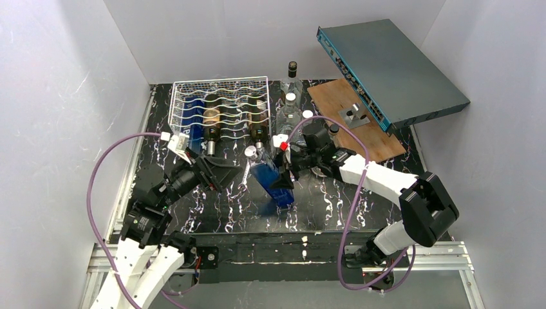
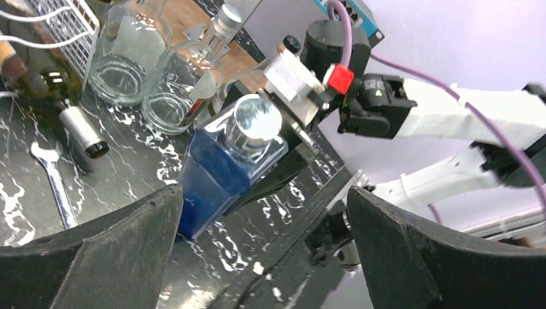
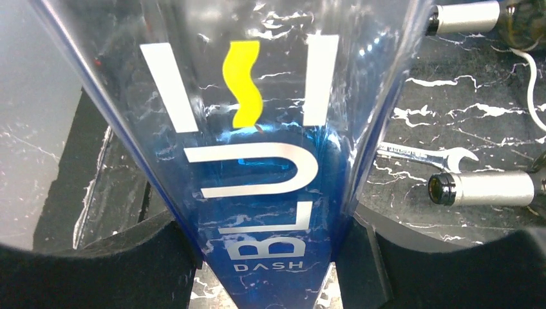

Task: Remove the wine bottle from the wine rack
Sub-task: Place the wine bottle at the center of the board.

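Observation:
A blue square wine bottle (image 1: 275, 183) with a silver cap leans in front of the wine rack (image 1: 222, 87), apart from it, its base low on the black marbled table. My right gripper (image 1: 288, 168) is shut on its body; in the right wrist view both pads press the sides of the bottle (image 3: 257, 161), with the gripper (image 3: 267, 257) around its lower part. The left gripper (image 1: 222, 172) is open just left of the bottle (image 2: 219, 167), its fingers (image 2: 116, 251) spread wide with nothing between them. The rack still holds a blue bottle (image 1: 193, 112) and dark bottles (image 1: 258, 122).
Clear glass bottles (image 1: 290, 96) stand right of the rack. A wooden board (image 1: 367, 129) and a tilted teal metal box (image 1: 393, 64) fill the back right. A wrench (image 3: 425, 154) lies on the table near the silver-capped necks (image 3: 483, 188) sticking out of the rack.

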`<state>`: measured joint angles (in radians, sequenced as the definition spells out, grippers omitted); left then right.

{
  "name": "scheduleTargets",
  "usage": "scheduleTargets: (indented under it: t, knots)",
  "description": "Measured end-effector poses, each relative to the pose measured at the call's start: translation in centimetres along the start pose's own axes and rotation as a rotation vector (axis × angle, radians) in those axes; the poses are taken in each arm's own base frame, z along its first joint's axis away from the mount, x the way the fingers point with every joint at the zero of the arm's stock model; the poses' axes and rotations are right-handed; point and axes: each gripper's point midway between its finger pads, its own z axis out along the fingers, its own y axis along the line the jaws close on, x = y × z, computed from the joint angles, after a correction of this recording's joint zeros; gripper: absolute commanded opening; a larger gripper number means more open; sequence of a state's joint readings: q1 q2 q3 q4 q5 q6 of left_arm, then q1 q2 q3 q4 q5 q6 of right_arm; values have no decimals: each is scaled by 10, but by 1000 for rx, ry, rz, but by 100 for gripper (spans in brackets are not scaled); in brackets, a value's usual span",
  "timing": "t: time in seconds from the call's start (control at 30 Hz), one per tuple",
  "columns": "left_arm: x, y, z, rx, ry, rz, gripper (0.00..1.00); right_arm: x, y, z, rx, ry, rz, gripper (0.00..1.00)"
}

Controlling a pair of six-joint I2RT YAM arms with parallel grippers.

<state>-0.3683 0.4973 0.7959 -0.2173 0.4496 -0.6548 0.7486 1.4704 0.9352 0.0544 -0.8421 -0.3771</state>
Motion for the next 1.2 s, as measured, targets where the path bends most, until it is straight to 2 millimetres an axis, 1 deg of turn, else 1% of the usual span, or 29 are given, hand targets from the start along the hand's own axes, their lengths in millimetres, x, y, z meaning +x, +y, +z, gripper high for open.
scheduleTargets:
  t: [0.17, 0.3, 0.37, 0.6, 0.73, 0.93, 1.07, 1.2]
  knots:
    - [17, 6, 4, 81, 11, 153, 98, 0, -4, -5, 16, -28, 74, 1]
    - [19, 2, 9, 147, 28, 245, 98, 1, -5, -9, 14, -41, 111, 1]
    - [24, 3, 14, 172, 48, 274, 98, 1, -4, -11, 6, -46, 130, 2]
    - [48, 17, 27, 210, 130, 333, 98, -6, -3, -18, -20, -77, 145, 2]
    - [59, 15, 36, 256, 161, 357, 98, -9, -1, -19, -36, -93, 145, 3]
    - [83, 14, 51, 307, 201, 399, 98, -12, 6, -20, -70, -111, 147, 4]
    - [90, 11, 62, 319, 205, 434, 98, -16, 10, -20, -95, -125, 144, 4]
    - [89, 12, 71, 318, 180, 462, 98, -19, 11, -22, -108, -139, 145, 4]
